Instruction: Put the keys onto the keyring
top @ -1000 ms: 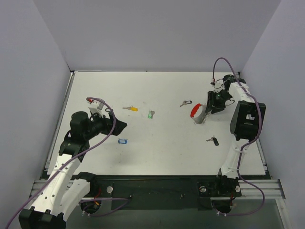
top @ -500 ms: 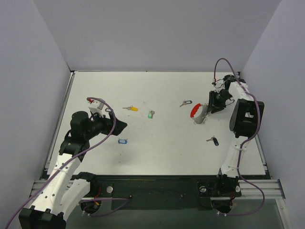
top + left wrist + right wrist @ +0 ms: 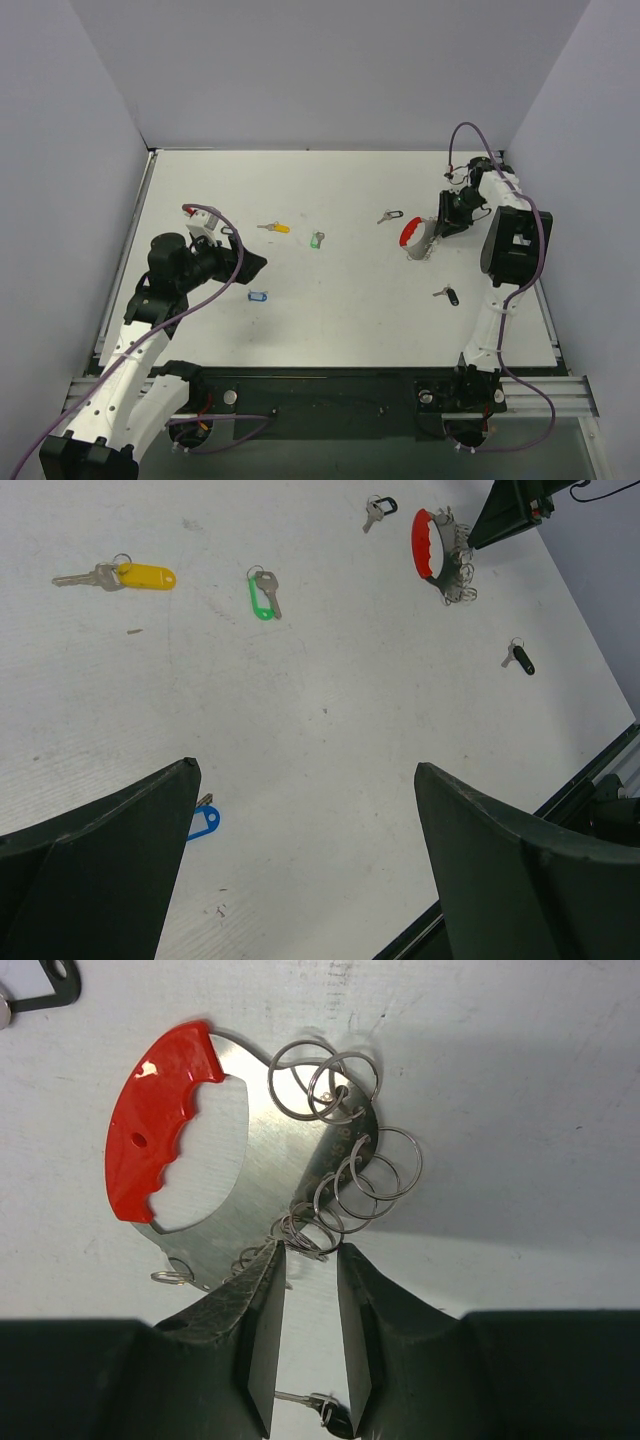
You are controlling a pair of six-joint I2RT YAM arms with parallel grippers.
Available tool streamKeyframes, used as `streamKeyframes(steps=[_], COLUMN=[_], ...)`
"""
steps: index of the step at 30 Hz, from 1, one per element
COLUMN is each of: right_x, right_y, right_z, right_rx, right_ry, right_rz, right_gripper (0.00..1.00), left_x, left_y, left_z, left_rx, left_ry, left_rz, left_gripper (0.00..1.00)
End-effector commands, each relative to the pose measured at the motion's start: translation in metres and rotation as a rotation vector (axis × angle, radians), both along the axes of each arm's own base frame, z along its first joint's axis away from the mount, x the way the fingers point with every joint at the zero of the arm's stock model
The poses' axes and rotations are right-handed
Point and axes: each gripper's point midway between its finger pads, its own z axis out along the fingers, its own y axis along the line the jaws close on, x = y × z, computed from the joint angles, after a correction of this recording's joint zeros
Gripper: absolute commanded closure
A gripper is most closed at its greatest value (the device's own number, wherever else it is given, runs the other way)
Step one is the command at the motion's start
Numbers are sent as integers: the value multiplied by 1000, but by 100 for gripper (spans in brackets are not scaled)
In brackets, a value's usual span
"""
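Note:
The keyring (image 3: 409,233), a red curved grip on a silver plate with several loose rings, lies at the table's right; it also shows in the right wrist view (image 3: 150,1130) and the left wrist view (image 3: 424,542). My right gripper (image 3: 310,1252) (image 3: 437,228) is closed to a narrow gap on the plate's ringed edge. The keys lie apart: yellow-tagged (image 3: 274,228) (image 3: 140,576), green-tagged (image 3: 317,240) (image 3: 262,592), blue-tagged (image 3: 258,296) (image 3: 203,822), black-tagged (image 3: 390,215) (image 3: 378,507) and a second black-tagged (image 3: 447,294) (image 3: 520,660) (image 3: 325,1415). My left gripper (image 3: 305,770) (image 3: 255,265) is open and empty, above the blue key.
Grey walls enclose the white table (image 3: 340,320) on three sides. The metal rail and the arm bases (image 3: 330,395) run along the near edge.
The right arm's upper link has shifted slightly. The keyring, the keys and the left arm have not moved.

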Motion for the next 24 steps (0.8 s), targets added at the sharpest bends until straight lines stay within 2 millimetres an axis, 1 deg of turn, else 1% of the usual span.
streamKeyframes(steps=[1,4,8,10,11,13,14,18,24], right_x=[-1,-1,-9,-14,-19,-22,-23,-23,-24], right_y=[-3,-5,-9,-8,-5,1,5,11,14], right_z=[7,15,27,27,24,17,17,15,6], right_rx=[15,36,82,101,119,150,167,203,214], right_ry=[14,-6,-33,-27,-13,9,15,24,54], right_rz=[-14,-17,-13,-14,-10,-5,-3,-7,-24], right_gripper=[76,76,73,72,72,72,72,73,76], left_x=[5,6,5,5,5,5,4,5,5], left_y=[-1,-1,0,-1,-1,-1,-1,-1,-1], left_z=[12,13,14,14,14,14,14,14,13], left_rx=[1,0,0,-1,-1,-2,-3,-2,-1], left_ry=[-58,-60,-61,-63,-63,-64,-62,-63,-60], left_rz=[-6,-6,-6,-7,-7,-8,-11,-8,-8], left_gripper=[0,0,0,0,0,0,0,0,0])
